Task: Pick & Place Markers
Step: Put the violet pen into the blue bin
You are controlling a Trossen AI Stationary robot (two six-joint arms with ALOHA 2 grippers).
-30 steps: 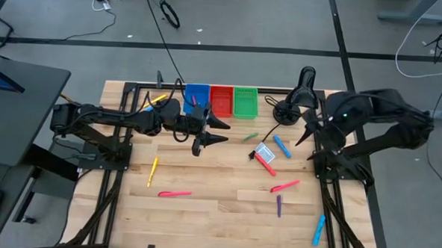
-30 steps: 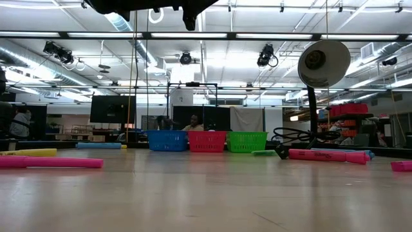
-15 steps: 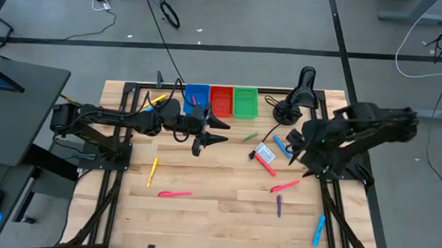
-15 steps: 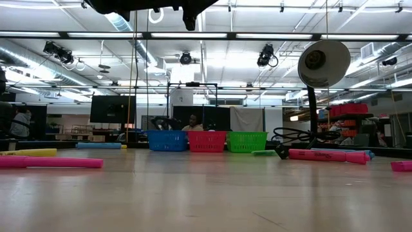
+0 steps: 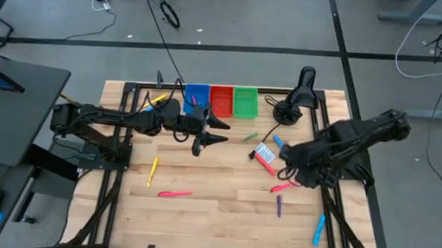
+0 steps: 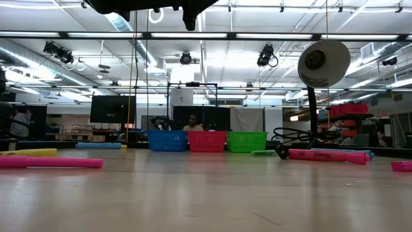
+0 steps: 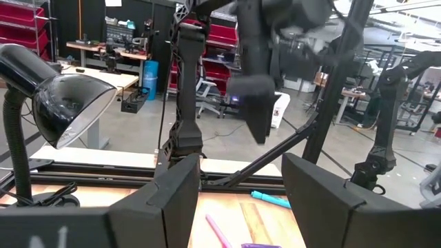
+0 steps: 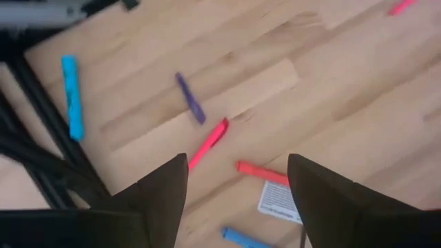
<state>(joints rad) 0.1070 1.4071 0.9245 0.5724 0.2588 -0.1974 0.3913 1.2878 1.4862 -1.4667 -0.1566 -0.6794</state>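
Clearly there's plenty left: one marker [image 5: 193, 100] lies in the blue bin [image 5: 198, 91], the rest sit scattered on the table [image 5: 225, 199]. Just before that bin, the left gripper [image 5: 215, 131] hovers, fingers apart, empty. Farther right, the right gripper [image 5: 285, 166] is still high over a pink marker [image 5: 284, 186], fingers spread.

right hand [image 5: 284, 174] swung inward, lower over markers [image 5: 284, 186]
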